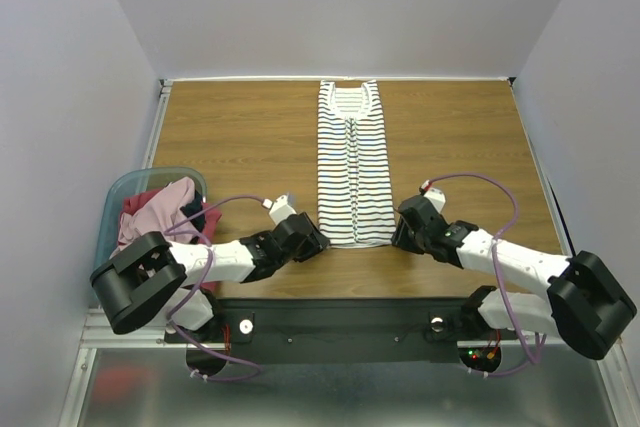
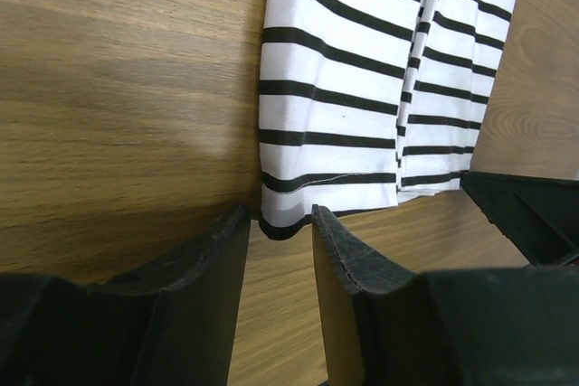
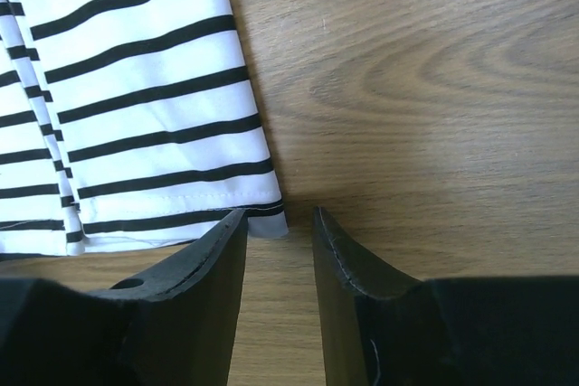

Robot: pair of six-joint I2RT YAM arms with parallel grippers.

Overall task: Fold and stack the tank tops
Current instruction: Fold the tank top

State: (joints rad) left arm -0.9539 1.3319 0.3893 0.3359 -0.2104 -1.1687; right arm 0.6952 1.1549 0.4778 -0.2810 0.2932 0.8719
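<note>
**Near edge.** 2 arms reach in from the near side of the wooden counter (image 1: pixel 240 137), both lowered close to its surface.

**Left gripper** (image 2: pixel 280 223): the fingers are parted by a narrow gap, and bare wood shows between them. The near left corner of the striped tank top (image 1: pixel 352 162) lies right at the fingertips. The wrist view does not settle whether the cloth touches either finger, and it is not pinched.

**Right gripper** (image 3: pixel 279 223): the state is the same, with the fingers slightly apart. The near right corner of the hem sits at the mouth of the gap and is not clamped.

**Left side of the counter.** A translucent light-blue tub (image 1: pixel 120 197) stands beside the left arm. It holds a heap of garments:
- a dusty pink top (image 1: pixel 150 217) uppermost
- a dark red top (image 1: pixel 140 199) beneath and behind it
- a navy top (image 1: pixel 192 209) at the right of the heap

**Centre, running to the far edge.** The striped tank top lies flat on the counter as 1 long narrow strip. Both long sides are folded inward, and their edges meet along a centre line. The hem is the near end, between the 2 grippers. The neckline and straps form the far end, close to the back edge of the counter. The strip lies straight and is well apart from the tub.
</note>
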